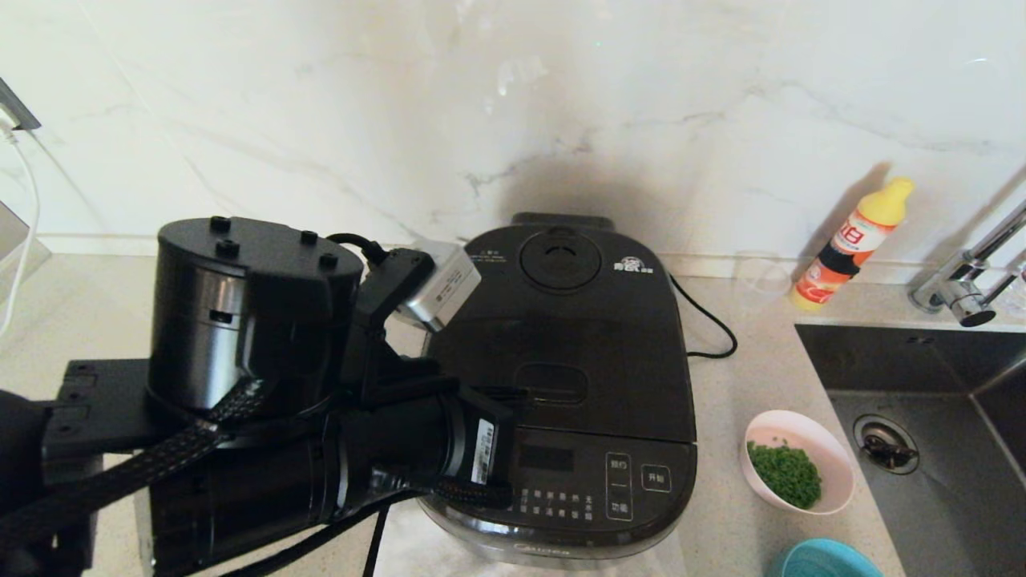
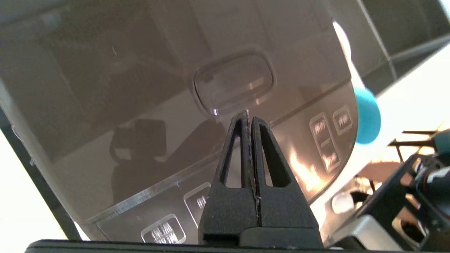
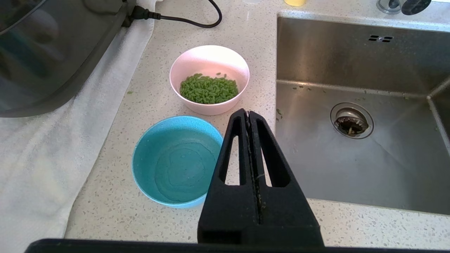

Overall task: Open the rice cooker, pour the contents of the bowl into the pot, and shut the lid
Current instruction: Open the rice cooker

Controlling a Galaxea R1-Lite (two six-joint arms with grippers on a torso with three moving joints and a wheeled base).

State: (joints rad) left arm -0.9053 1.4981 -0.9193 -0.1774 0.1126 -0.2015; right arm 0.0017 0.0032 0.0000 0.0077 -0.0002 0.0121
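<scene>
Rice cooker (image 1: 561, 385), glossy black, sits mid-tabletop with its lid (image 1: 561, 320) down; left hand (image 2: 248, 117), fingers together, hovers by the oval release button (image 2: 233, 82). Pink bowl of green grains (image 1: 797, 461) waits unpoured; right hand (image 3: 249, 114) closed, idle.

A home kitchen. A speckled stone worktop (image 1: 745, 336) meets a marble-look wall, with a steel sink (image 1: 946, 449) and chrome tap (image 1: 966, 292) set into it, well to the side of the left hand (image 2: 247, 114). A dish-soap bottle (image 1: 854, 244) stands by the wall (yellow cap), a black rice cooker (image 1: 569, 385) lies just under that hand, and a pink bowl (image 1: 797, 461) of green bits sits beside the sink.
</scene>
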